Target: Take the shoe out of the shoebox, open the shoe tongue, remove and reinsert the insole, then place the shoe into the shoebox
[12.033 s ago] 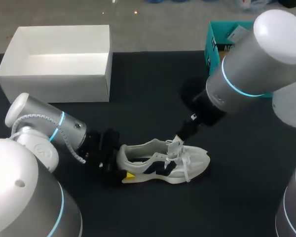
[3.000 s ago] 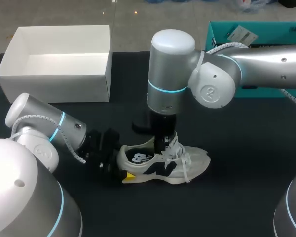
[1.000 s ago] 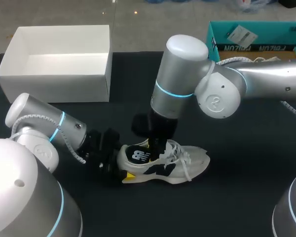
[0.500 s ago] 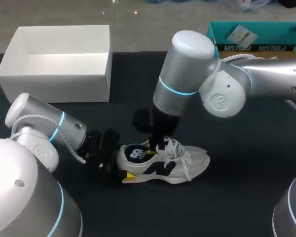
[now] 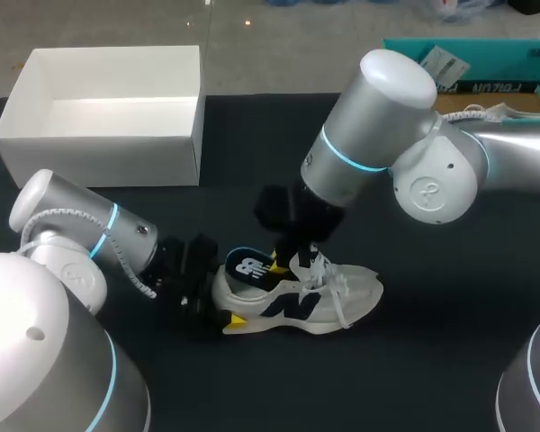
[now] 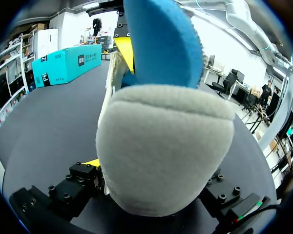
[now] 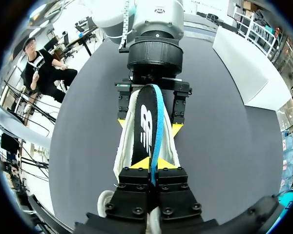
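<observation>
The shoe (image 5: pixel 297 301) lies on its sole near the middle of the table (image 5: pixel 432 360), toe toward 3 o'clock. Your left pincer (image 5: pixel 218 310) clamps its heel from 9 o'clock. Your right pincer (image 5: pixel 283 261) pinches the insole (image 5: pixel 249 267), whose heel end has risen clear of the collar over the last second, so removal looks only just begun. The open shoebox (image 5: pixel 99 162) sits well apart at 10 o'clock. Bare table lies from 3 to 6 o'clock.

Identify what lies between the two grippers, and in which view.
The shoe, heel in the left gripper, its insole pinched by the right gripper; the right wrist view shows it plainly.
</observation>
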You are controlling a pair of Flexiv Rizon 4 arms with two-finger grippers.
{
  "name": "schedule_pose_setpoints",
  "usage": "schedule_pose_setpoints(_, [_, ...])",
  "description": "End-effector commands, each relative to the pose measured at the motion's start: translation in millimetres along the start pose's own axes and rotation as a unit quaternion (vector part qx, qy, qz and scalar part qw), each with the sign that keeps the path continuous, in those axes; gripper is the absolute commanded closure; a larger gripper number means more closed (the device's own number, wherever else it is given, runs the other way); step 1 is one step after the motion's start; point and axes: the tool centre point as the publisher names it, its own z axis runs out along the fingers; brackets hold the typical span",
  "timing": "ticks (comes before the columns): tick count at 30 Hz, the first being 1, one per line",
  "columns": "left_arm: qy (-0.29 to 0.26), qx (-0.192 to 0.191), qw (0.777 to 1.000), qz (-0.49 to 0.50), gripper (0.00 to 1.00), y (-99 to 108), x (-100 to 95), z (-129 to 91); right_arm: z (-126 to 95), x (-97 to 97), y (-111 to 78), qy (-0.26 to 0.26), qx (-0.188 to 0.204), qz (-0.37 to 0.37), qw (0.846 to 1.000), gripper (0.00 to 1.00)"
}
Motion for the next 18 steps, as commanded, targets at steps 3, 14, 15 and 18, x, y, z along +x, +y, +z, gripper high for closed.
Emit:
schedule_pose_setpoints(3, [0.000,-0.003,1.000,-0.001,1.00,2,2.4,5,-2,-0.3,12.7,-0.002,-0.028,-0.011,1.000,1.00])
schedule_pose_setpoints(14, [0.000,-0.003,1.000,-0.001,1.00,2,2.4,5,-18,-1.1,24.2,-0.016,-0.056,-0.024,0.998,1.00])
schedule_pose_setpoints(15, [0.000,-0.003,1.000,-0.001,1.00,2,2.4,5,-19,-0.6,24.3,-0.018,-0.061,-0.025,0.998,1.00])
schedule_pose_setpoints(18, [0.000,-0.003,1.000,-0.001,1.00,2,2.4,5,-23,-0.1,22.6,-0.022,-0.062,-0.023,0.998,1.00])
